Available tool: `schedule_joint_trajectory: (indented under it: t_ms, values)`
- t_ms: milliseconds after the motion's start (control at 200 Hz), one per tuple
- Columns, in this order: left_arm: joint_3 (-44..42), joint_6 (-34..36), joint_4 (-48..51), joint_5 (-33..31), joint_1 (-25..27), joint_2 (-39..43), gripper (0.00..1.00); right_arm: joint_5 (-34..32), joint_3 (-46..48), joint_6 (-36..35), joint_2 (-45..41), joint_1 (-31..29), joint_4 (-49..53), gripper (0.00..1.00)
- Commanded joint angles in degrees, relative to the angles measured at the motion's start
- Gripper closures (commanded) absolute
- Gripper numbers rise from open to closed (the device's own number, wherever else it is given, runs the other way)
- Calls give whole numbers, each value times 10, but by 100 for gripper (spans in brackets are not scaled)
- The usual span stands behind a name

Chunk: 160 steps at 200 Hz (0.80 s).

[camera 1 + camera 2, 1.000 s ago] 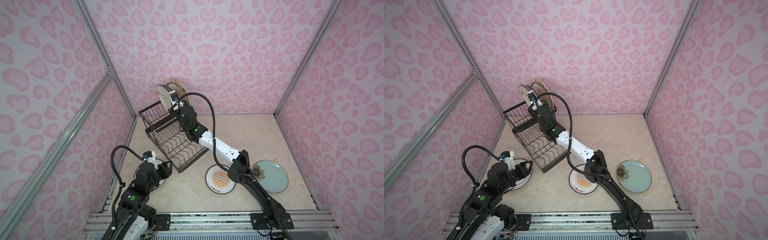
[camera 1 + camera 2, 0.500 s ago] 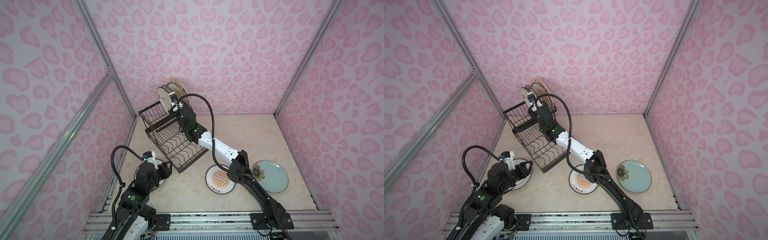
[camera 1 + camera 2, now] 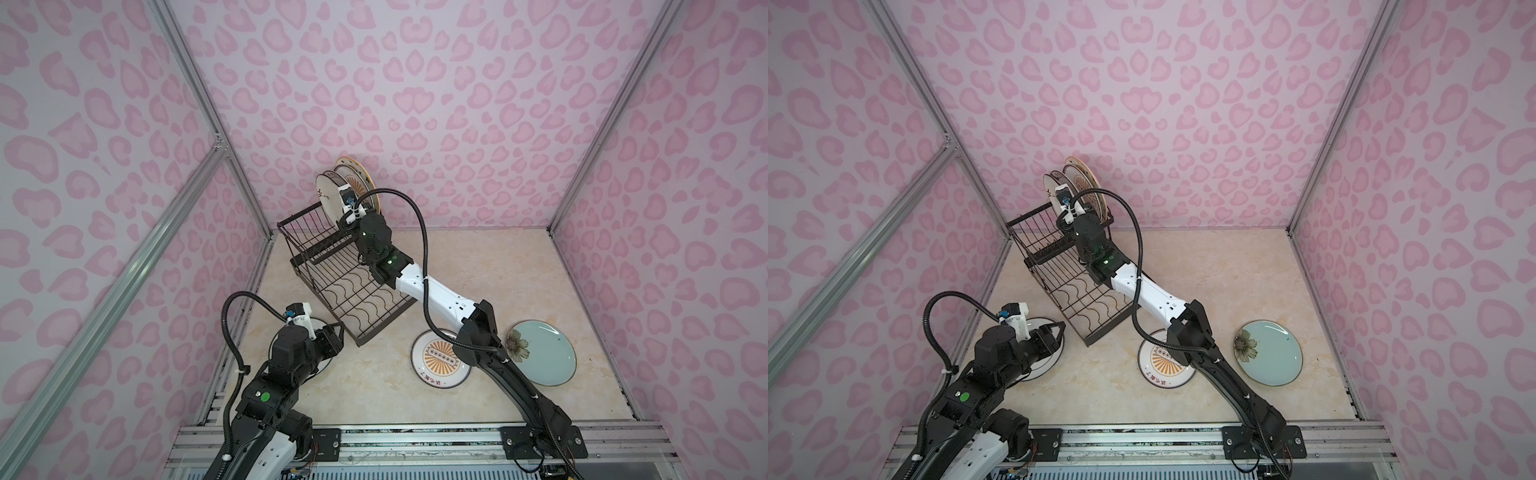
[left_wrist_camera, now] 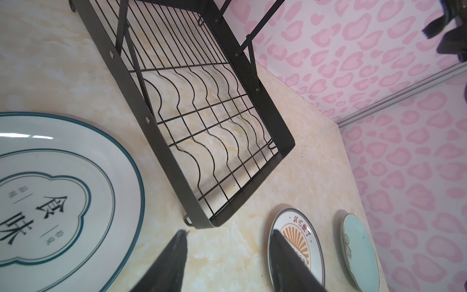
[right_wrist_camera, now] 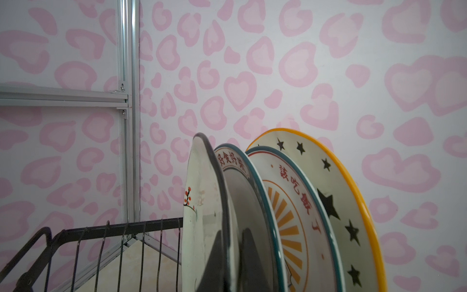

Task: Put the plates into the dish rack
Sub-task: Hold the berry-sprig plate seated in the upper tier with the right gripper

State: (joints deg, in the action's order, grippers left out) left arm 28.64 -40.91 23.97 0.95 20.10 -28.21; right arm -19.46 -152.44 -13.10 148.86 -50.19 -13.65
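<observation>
The right pincer (image 5: 232, 236) is pinching the dark-rimmed blossom plate (image 5: 199, 202), which is standing upright at the raised end of the dish rack (image 3: 386, 324); the left pincer (image 4: 227, 263) is hovering half-open and empty near the rack's front corner

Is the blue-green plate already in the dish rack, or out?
Out. The blue-green plate lies flat on the table, apart from the dish rack.

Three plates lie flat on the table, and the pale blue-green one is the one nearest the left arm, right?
Not quite. Three plates do lie flat on the table, but the one nearest the left arm is the white teal-rimmed plate; the pale blue-green plate lies farthest from it, past the sunburst plate. Both top views show this.
</observation>
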Motion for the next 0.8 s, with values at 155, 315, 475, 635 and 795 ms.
schedule_joint_trajectory:
  t_ms: [155,315,475,635,795]
  values:
    - [6,5,1,-8,0,1,45,-4,-12,-5,8,0,-60,100]
    - [7,6,2,-9,0,1,45,-2,-17,-2,13,-1,-59,100]
    - [7,7,4,-11,0,2,45,-2,-18,1,16,1,-59,100]
    - [5,7,4,-11,0,2,45,-2,-19,3,18,1,-59,100]
    - [6,8,4,-11,-1,1,45,0,-19,5,20,2,-58,100]
